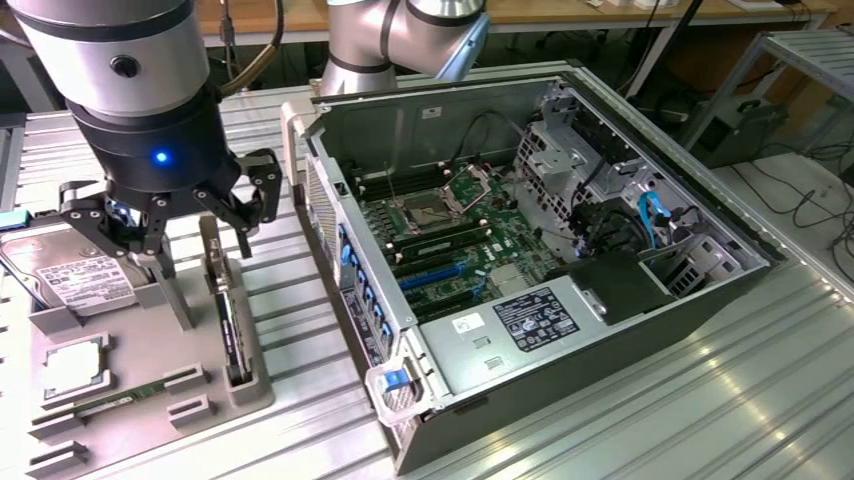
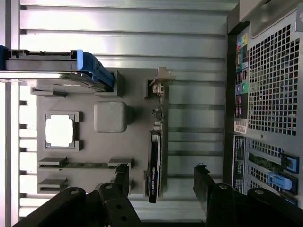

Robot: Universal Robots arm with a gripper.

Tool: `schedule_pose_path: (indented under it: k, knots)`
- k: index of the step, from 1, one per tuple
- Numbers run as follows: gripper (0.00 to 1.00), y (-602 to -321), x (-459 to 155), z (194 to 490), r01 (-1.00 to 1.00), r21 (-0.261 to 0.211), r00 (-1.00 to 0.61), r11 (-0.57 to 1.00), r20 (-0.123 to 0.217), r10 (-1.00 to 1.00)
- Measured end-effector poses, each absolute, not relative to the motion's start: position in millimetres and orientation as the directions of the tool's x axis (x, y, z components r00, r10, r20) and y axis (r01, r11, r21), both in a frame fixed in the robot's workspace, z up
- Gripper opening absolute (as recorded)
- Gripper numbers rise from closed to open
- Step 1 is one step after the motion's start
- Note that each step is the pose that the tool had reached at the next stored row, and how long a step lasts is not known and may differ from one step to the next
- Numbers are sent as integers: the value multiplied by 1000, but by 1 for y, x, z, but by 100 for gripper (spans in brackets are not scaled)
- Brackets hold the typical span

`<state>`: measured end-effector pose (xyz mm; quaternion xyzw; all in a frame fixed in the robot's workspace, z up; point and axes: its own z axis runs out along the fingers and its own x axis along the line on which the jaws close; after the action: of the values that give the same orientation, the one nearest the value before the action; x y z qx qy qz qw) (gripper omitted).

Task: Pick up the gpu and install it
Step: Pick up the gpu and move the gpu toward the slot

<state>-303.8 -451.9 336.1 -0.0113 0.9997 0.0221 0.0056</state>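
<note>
I had the fingers [image 1: 251, 205] spread wide above the gpu [image 1: 230, 325]. It stood on edge in the grey tray [image 1: 140, 345], lower left of the exterior view. Open gaps flanked its top edge, and the computer case [image 1: 534, 250] wall sat well off to the right.

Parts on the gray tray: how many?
4: gpu nearest the case; hard drive at the exterior view's left; square chip and memory stick in front. Others possibly hidden.
</note>
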Motion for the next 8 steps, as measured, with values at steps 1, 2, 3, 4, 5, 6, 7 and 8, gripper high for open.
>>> schedule_pose_path:
  k: [1, 2, 3, 4, 5, 6, 7, 8]
  knots:
    - [66, -452, -304, 336, -23, 44, -1000, 999, -12, -23]
    - [66, -452, -304, 335, -23, 44, -1000, 999, -12, -23]
    - [66, -452, -304, 334, -24, 44, -1000, 999, -12, -23]
    - [66, -452, -304, 334, -24, 44, -1000, 999, -12, -24]
    - [66, -452, -304, 333, -24, 44, -1000, 999, -12, -24]
    - [66, -452, -304, 333, -25, 44, -1000, 999, -12, -24]
    - [66, -452, -304, 332, -25, 44, -1000, 999, -12, -24]
    - [66, -452, -304, 332, -25, 44, -1000, 999, -12, -25]
